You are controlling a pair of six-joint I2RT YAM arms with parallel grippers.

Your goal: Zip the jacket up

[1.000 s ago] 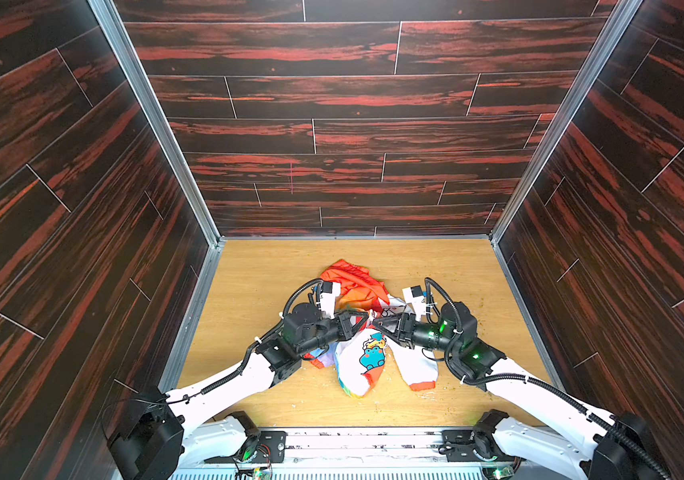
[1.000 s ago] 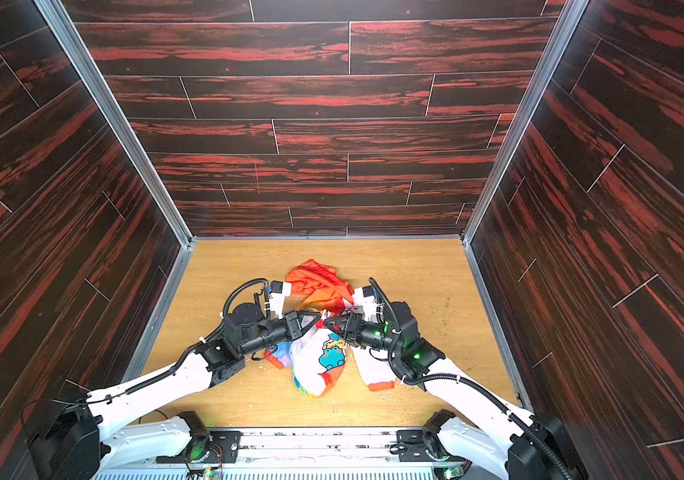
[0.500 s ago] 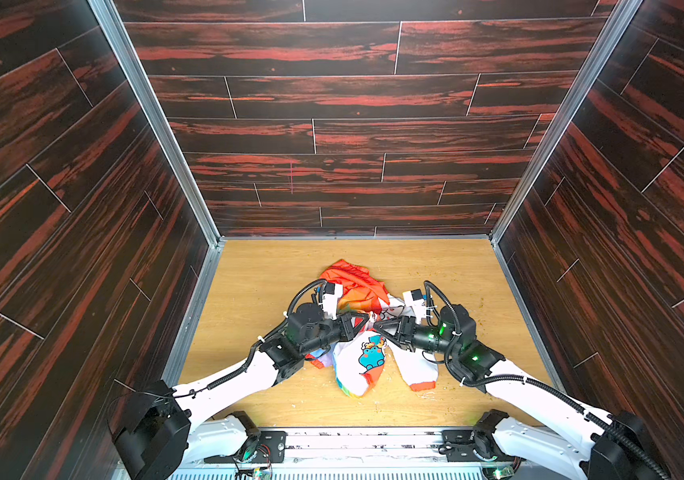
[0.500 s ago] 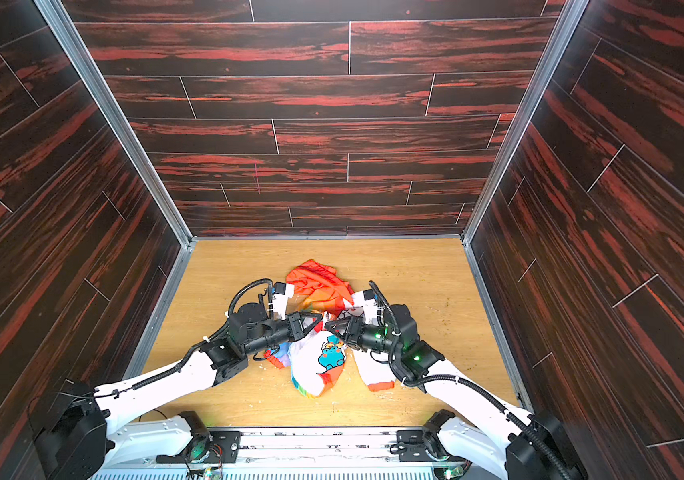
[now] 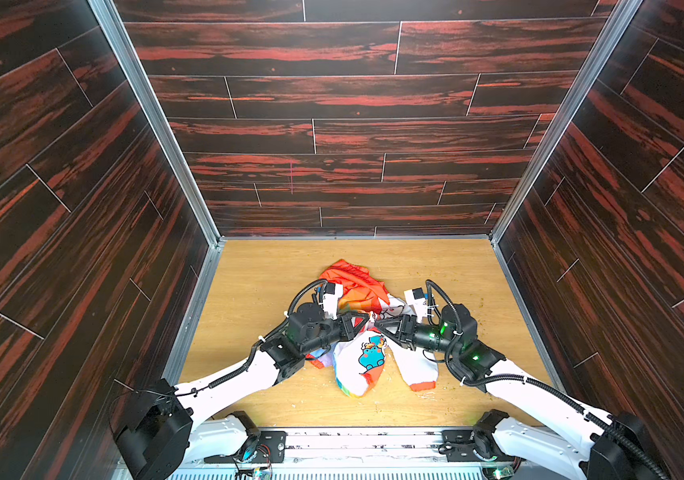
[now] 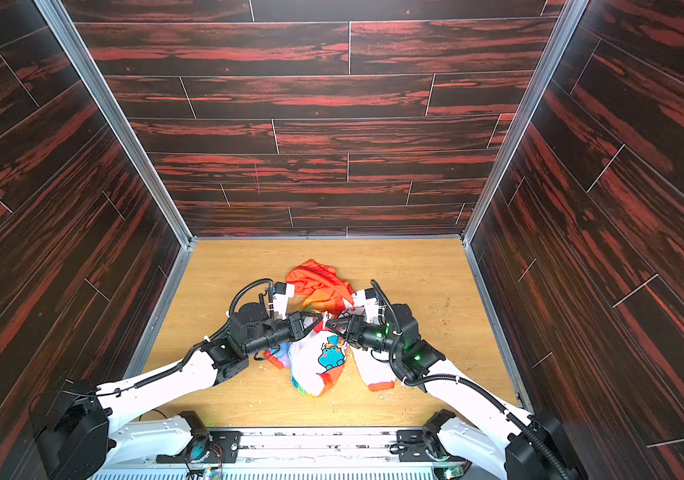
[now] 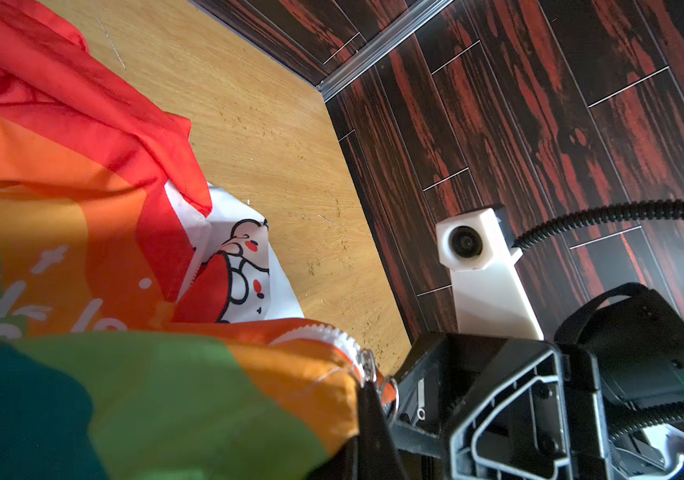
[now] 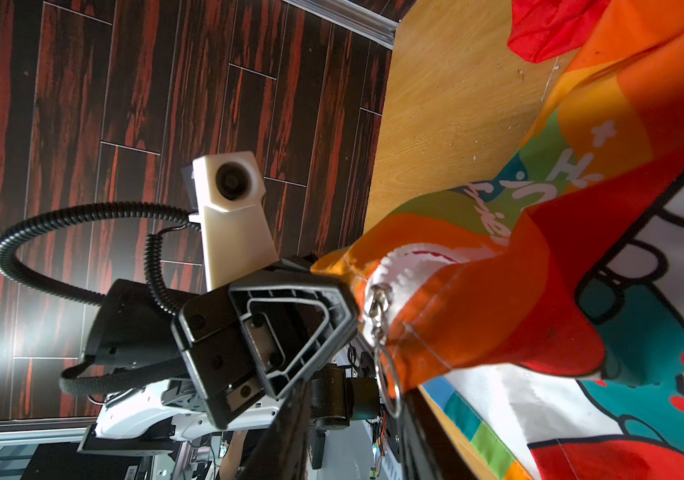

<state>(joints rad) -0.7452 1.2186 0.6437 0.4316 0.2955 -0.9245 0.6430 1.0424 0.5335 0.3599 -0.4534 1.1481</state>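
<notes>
Left gripper (image 5: 361,320) clamped on jacket (image 5: 363,361) zipper edge. Right gripper (image 5: 378,323) at its 3 o'clock, half-spread about zipper pull (image 8: 378,311); grip unclear. Rainbow half partly hidden under left arm (image 5: 248,374).

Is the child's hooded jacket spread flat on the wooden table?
No, the rainbow-striped and white cartoon-print hooded jacket sits crumpled in a heap with its panels folded over.

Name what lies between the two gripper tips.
The jacket, bunched at its metal zipper pull, between left gripper and right gripper; both wrist views show it.
</notes>
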